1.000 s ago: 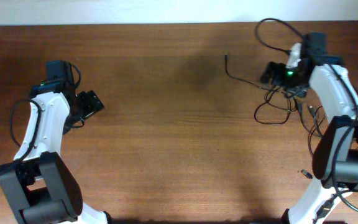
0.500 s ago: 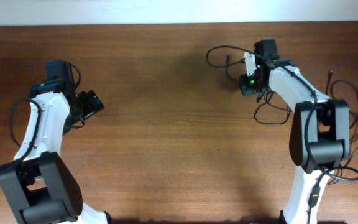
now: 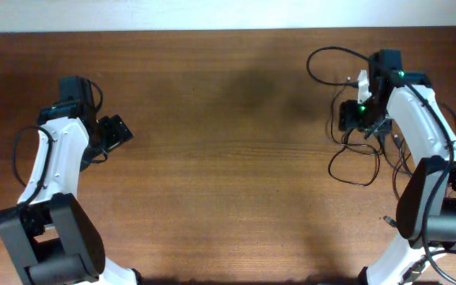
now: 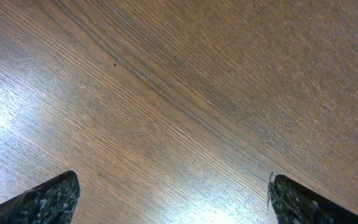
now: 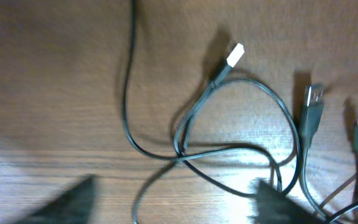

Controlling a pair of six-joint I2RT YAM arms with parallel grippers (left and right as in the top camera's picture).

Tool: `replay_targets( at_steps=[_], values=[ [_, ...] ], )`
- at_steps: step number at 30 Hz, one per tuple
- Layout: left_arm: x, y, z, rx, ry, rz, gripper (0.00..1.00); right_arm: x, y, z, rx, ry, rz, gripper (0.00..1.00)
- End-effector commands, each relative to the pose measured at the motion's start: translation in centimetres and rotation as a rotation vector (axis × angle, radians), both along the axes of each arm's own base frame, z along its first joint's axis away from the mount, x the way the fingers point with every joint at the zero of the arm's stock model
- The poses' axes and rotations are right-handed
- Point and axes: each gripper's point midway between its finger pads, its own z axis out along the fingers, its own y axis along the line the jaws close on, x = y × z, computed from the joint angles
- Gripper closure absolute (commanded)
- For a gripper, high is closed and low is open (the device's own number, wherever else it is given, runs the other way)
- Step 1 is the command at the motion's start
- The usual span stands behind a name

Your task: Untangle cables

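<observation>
Overhead: the cables [image 3: 360, 141] are seen heaped at the desk's [image 3: 228, 198] far right, directly beneath the right end effector [image 3: 350, 118], whose arm is stretched forward, wrist down. The left end effector [image 3: 115, 131] is parked well apart. Left wrist: only bare desk is framed between widely spread jaws. Right wrist: jaws are spread wide, nothing gripped, and a crossing [image 5: 180, 155] of cables lies just ahead, centred.

No legible txt, labels, brands or nos. on cables [image 5: 180, 153] or table [image 4: 166, 93].
</observation>
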Motion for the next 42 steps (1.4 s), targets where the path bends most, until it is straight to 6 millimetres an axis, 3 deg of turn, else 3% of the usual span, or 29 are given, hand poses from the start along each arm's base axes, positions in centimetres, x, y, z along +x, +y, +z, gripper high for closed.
replay_targets(
  at_steps=[1,22,26,32,37,41,42],
  values=[
    [-0.2,0.2,0.4,0.011,-0.008,0.014,0.01,-0.3,-0.1,-1.9,-0.006,0.003,-0.010,0.01],
    [-0.2,0.2,0.4,0.011,-0.008,0.013,0.01,-0.7,-0.1,-2.4,-0.006,0.018,-0.009,0.01],
    [-0.2,0.2,0.4,0.011,-0.008,0.013,0.01,-0.8,-0.1,-3.3,-0.005,0.035,-0.010,0.01],
    [-0.2,0.2,0.4,0.011,-0.008,0.014,0.01,-0.6,0.6,-2.5,-0.007,0.015,0.010,0.01],
    [-0.2,0.2,0.4,0.011,-0.008,0.014,0.01,0.0,0.9,5.3,-0.016,-0.192,0.016,0.01],
    [-0.2,0.2,0.4,0.011,-0.008,0.014,0.01,-1.6,1.0,15.3,-0.029,-0.459,0.015,0.01],
    [-0.2,0.2,0.4,0.011,-0.008,0.014,0.01,-2.1,1.0,16.9,-0.031,-0.505,0.015,0.01]
  ],
)
